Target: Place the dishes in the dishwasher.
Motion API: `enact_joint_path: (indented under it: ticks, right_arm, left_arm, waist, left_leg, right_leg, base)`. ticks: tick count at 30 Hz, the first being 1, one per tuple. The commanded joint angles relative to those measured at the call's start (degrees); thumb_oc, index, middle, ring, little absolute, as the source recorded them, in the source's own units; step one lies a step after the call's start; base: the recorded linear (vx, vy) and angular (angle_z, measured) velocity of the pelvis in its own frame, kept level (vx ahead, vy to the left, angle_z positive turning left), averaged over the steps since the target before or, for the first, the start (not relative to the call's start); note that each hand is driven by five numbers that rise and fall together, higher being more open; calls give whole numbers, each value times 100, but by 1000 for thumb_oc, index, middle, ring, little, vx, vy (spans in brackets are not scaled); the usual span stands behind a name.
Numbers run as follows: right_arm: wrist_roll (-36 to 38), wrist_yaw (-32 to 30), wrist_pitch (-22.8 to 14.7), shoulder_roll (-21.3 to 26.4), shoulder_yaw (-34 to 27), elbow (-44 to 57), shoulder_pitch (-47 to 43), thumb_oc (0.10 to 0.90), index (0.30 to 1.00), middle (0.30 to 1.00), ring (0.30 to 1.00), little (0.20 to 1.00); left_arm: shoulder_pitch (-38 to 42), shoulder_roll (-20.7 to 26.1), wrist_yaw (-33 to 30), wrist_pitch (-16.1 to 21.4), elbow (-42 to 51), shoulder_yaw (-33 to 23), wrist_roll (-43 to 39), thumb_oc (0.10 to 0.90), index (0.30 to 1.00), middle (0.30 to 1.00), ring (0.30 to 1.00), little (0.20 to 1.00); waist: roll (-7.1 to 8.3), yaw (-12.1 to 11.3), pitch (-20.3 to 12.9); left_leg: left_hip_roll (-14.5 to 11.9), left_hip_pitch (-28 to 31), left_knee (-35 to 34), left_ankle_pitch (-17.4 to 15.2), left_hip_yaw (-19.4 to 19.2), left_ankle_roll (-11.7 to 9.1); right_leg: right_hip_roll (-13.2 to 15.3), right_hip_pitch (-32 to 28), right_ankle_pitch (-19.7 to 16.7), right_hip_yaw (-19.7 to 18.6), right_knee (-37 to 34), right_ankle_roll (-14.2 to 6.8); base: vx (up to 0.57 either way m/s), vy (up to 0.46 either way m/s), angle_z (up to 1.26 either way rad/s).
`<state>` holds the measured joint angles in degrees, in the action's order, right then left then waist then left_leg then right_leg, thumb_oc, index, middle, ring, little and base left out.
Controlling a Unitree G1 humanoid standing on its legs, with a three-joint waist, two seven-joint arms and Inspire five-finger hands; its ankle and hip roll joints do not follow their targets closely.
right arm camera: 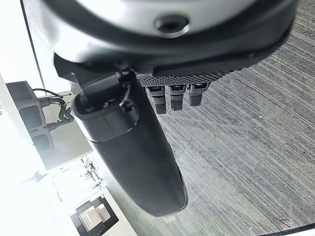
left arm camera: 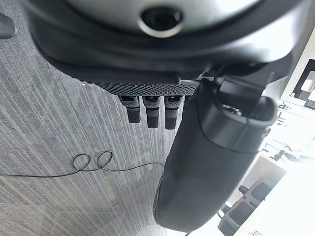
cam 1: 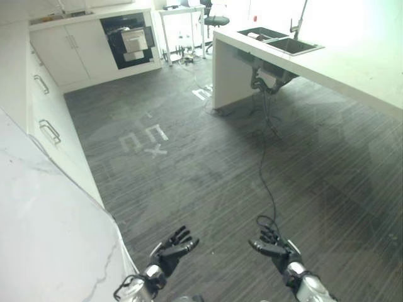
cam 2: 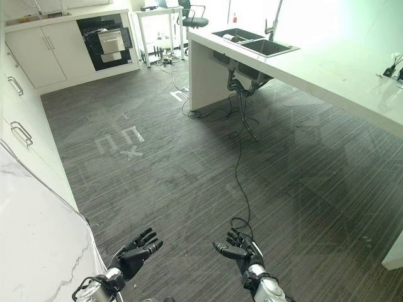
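The left hand point(cam 1: 171, 250) and the right hand point(cam 1: 274, 246) are both held out low over the dark striped floor point(cam 1: 208, 170). Each hand has its fingers straight and spread apart, and neither one holds anything. The two hands are well apart from each other.

The dishwasher point(cam 1: 129, 39) is far away, at the back of the room. It sits in a row of white cupboards point(cam 1: 69, 53), and a rack point(cam 1: 135, 41) sticks out of its dark front. To the right stands a long white counter point(cam 1: 352, 66) with a sink point(cam 1: 280, 39) and a tap point(cam 1: 299, 22) in it. Something small lies in the sink, but it is too small to tell what it is. Another white counter point(cam 1: 44, 220) is close by on the left. White marks point(cam 1: 146, 139) are stuck on the floor in the middle of the room.
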<state>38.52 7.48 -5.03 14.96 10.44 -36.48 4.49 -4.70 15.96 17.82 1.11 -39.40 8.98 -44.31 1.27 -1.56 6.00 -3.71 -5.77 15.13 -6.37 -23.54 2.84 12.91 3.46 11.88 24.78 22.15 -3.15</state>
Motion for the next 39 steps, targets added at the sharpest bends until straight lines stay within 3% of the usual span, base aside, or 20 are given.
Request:
enact_joint_path:
  ticks: [1, 5, 10, 11, 15, 21, 23, 24, 25, 27, 29, 31, 32, 33, 34, 35, 37, 39]
  right_arm:
    - [243, 101, -331, 200, -112, 169, -400, 800, 900, 900, 900, 900]
    - [219, 110, -296, 238, -62, 119, -437, 800, 900, 900, 900, 900]
    - [60, 172, -93, 282, -11, 5, -458, 800, 900, 900, 900, 900]
    - [39, 167, -61, 291, -10, 8, -443, 800, 900, 900, 900, 900]
    - [-23, 122, -47, 238, -42, 68, -348, 800, 900, 900, 900, 900]
    - [-19, 74, -107, 243, -101, 186, -404, 800, 900, 900, 900, 900]
    - [1, 23, -89, 247, -147, 333, -429, 800, 900, 900, 900, 900]
    - [19, 13, -59, 250, -175, 384, -436, 800, 900, 900, 900, 900]
    - [48, 36, -42, 232, -221, 435, -426, 800, 900, 900, 900, 900]
    - [-26, 104, -77, 213, -247, 475, -400, 800, 900, 900, 900, 900]
    - [-25, 178, -114, 231, -263, 437, -396, 800, 900, 900, 900, 900]
    - [53, 171, -173, 277, -268, 474, -363, 800, 900, 900, 900, 900]
    - [73, 144, -199, 272, -264, 518, -333, 800, 900, 900, 900, 900]
    - [68, 125, -202, 250, -272, 561, -307, 800, 900, 900, 900, 900]
    - [45, 102, -207, 201, -268, 594, -284, 800, 900, 900, 900, 900]
    - [25, 74, -200, 169, -262, 638, -260, 800, 900, 900, 900, 900]
    - [71, 67, -240, 144, -234, 614, -216, 800, 900, 900, 900, 900]
    - [180, 125, -293, 183, -198, 486, -237, 800, 900, 900, 900, 900]
  left_arm:
    - [311, 49, 196, 187, 344, 110, 99, 800, 900, 900, 900, 900]
    - [241, 53, 102, 140, 392, 42, -57, 800, 900, 900, 900, 900]
    - [32, 6, -39, 168, 447, -90, 65, 800, 900, 900, 900, 900]
    - [18, 2, -98, 161, 459, -113, 102, 800, 900, 900, 900, 900]
    - [27, 123, -339, 84, 438, 5, 605, 800, 900, 900, 900, 900]
    - [108, 214, -517, -29, 499, 62, 711, 800, 900, 900, 900, 900]
    - [216, 259, -579, -50, 472, 55, 740, 800, 900, 900, 900, 900]
    - [262, 280, -604, -40, 459, 57, 763, 800, 900, 900, 900, 900]
    - [340, 302, -597, 19, 407, 76, 815, 800, 900, 900, 900, 900]
    - [402, 338, -590, 117, 378, 118, 869, 800, 900, 900, 900, 900]
    - [432, 382, -621, 128, 416, 158, 883, 800, 900, 900, 900, 900]
    - [498, 455, -591, 84, 522, 189, 989, 800, 900, 900, 900, 900]
    - [501, 494, -617, 103, 600, 218, 1061, 800, 900, 900, 900, 900]
    - [484, 524, -683, 124, 685, 236, 1106, 800, 900, 900, 900, 900]
    - [450, 560, -713, 153, 732, 229, 1139, 800, 900, 900, 900, 900]
    - [421, 578, -732, 181, 762, 226, 1165, 800, 900, 900, 900, 900]
    - [403, 630, -719, 173, 775, 185, 1263, 800, 900, 900, 900, 900]
    - [437, 614, -755, 181, 690, 227, 1298, 800, 900, 900, 900, 900]
  waist:
    - [-47, 2, -57]
    - [-55, -37, -29]
    - [-84, -233, -6]
    - [-75, -236, -6]
    - [-140, -159, -56]
    - [-172, -159, -45]
    - [-285, -53, 17]
    - [-350, 14, 59]
    - [-413, 100, 148]
    - [-427, 163, 251]
    - [-406, 232, 291]
    - [-307, 327, 313]
    - [-251, 355, 322]
    - [-160, 383, 368]
    - [-147, 404, 385]
    - [-118, 412, 424]
    - [-135, 371, 454]
    - [-140, 338, 420]
  left_leg:
    - [-586, 433, 206, -646, -347, -656]
    - [-482, 431, 206, -679, -258, -633]
    - [-119, 333, 206, -746, 302, -570]
    - [-104, 265, 206, -626, 235, -517]
    - [-244, 417, 206, -789, 124, -570]
    - [-135, 475, 206, -836, 173, -416]
    - [-142, 440, 206, -750, 245, -249]
    - [-146, 466, 206, -777, 305, -177]
    - [-69, 489, 206, -835, 381, -35]
    - [-3, 505, 206, -886, 427, 17]
    - [10, 541, 206, -918, 469, -37]
    - [64, 609, 206, -972, 575, -132]
    - [119, 693, 206, -1131, 660, -162]
    - [191, 710, 206, -1153, 635, -131]
    - [201, 802, 206, -1319, 674, -127]
    - [194, 817, 206, -1302, 612, -105]
    - [137, 911, 206, -1241, 498, -95]
    - [144, 1033, 206, -1102, 448, -132]
  right_leg:
    - [243, 12, -271, 264, -497, -638]
    - [218, 45, -235, 197, -497, -607]
    - [64, 104, -168, -127, -497, -583]
    - [97, 184, -276, -80, -497, -523]
    - [130, 15, -198, -36, -497, -639]
    - [46, -235, -205, -29, -497, -619]
    - [-165, -295, -655, 57, -497, -567]
    - [-192, -235, -884, 57, -362, -629]
    - [80, 348, -1161, -100, 824, -776]
    - [229, 830, -1385, -264, 1643, -883]
    - [116, 923, -1486, -316, 1350, -897]
    - [-48, 717, -1585, -283, 156, -843]
    - [73, 710, -1760, -379, -467, -952]
    - [301, 939, -1940, -431, -497, -932]
    - [452, 1107, -1990, -566, -497, -1050]
    - [544, 1203, -2111, -566, -497, -1007]
    - [578, 1022, -1838, -413, -497, -935]
    - [361, 793, -1461, -351, -497, -789]
  base:
    - [10, -38, 0]
    - [18, -45, -4]
    - [20, 9, -16]
    - [-37, 64, -55]
    - [61, 153, -10]
    - [5, 152, 2]
    - [-22, 204, 1]
    - [22, 275, 14]
    - [7, 257, 24]
    - [37, 145, 27]
    - [144, -46, 14]
    - [305, -194, 28]
    - [315, -256, 37]
    - [377, -244, 24]
    - [224, -230, 10]
    - [319, -228, 10]
    - [388, -274, 11]
    - [480, -272, -3]
